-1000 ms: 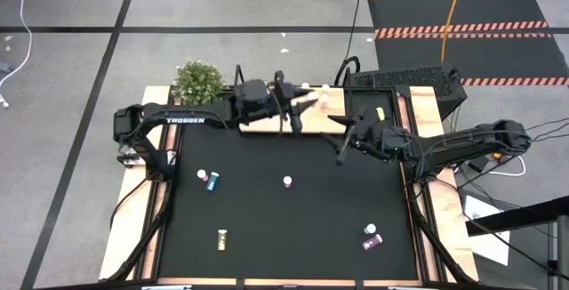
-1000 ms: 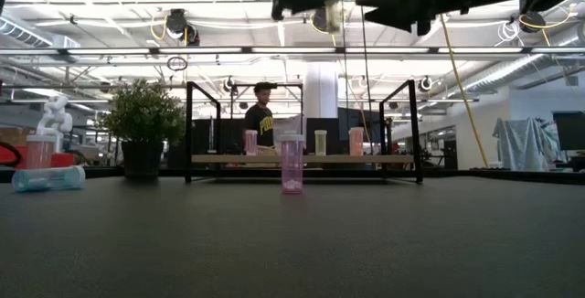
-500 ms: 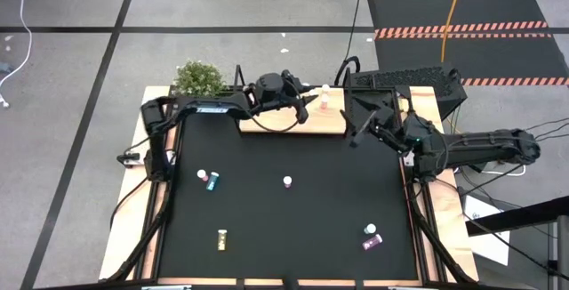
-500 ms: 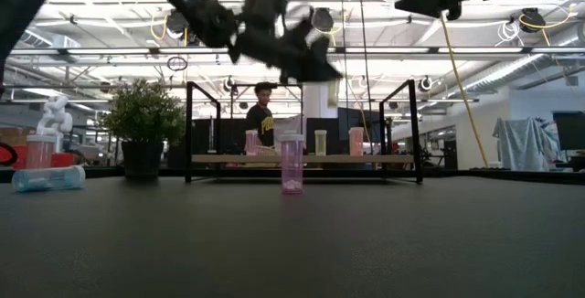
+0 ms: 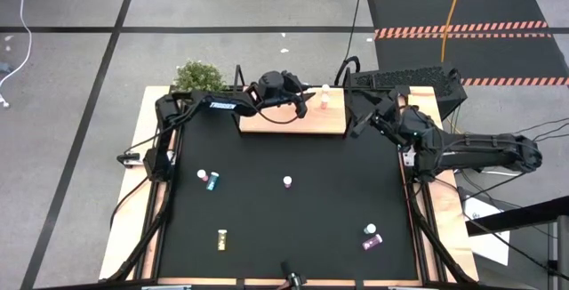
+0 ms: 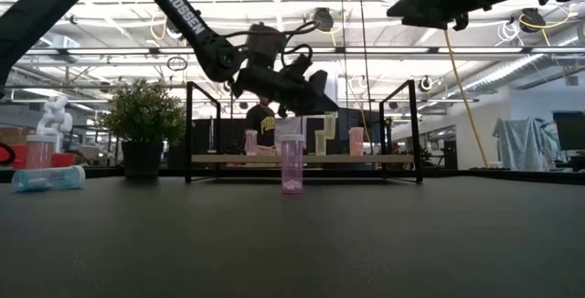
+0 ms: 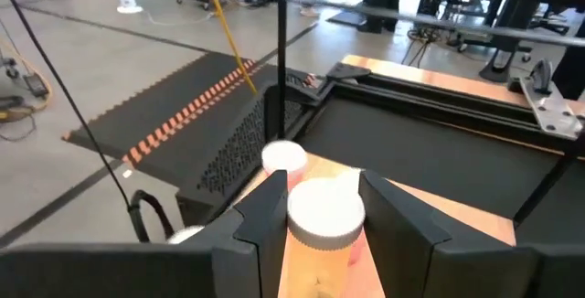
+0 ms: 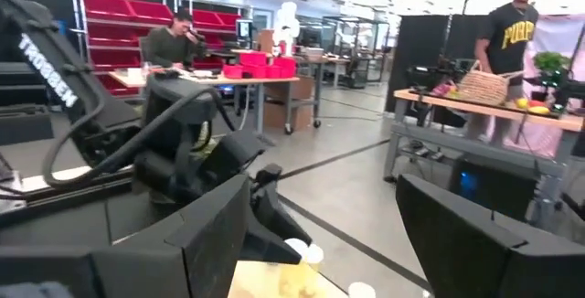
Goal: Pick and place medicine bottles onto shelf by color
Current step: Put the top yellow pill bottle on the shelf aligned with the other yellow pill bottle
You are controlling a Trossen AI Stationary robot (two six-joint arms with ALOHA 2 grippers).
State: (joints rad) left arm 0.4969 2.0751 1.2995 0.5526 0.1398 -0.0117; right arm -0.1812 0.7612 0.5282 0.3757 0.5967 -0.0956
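Note:
My left gripper (image 5: pixel 302 105) reaches over the shelf (image 5: pixel 267 123), a light wooden board with black posts at the table's far edge. It is shut on a white-capped bottle (image 7: pixel 324 214) with a yellowish body. A pink bottle (image 5: pixel 324 100) stands on the shelf just beyond. On the black table are a pink upright bottle (image 5: pixel 287 181), a teal one lying down (image 5: pixel 213 182), a yellow one lying down (image 5: pixel 222 237) and a purple pair (image 5: pixel 370 237). My right gripper (image 8: pixel 320 197) is open, held high by the table's right edge (image 5: pixel 363 123). My left gripper pinches the bottle between its two fingers (image 7: pixel 260 225), which are on opposite sides of its upper body just under the white cap (image 7: pixel 322 263). The fingers come nearly level from the table's left. The bottle stands upright over the shelf board; I cannot tell whether its base touches the board.
A potted plant (image 5: pixel 197 77) stands at the far left corner beside the shelf. A dark rack (image 5: pixel 404 81) sits behind the far right corner. Wooden rails (image 5: pixel 133 201) run along the table's sides. In the low view a person (image 6: pixel 263 120) shows behind the shelf.
My left gripper has come down with the bottle from high above the table to just over the shelf board, tipping a little downward. My right gripper has drawn back toward the table's right edge and tilted upward, staying open.

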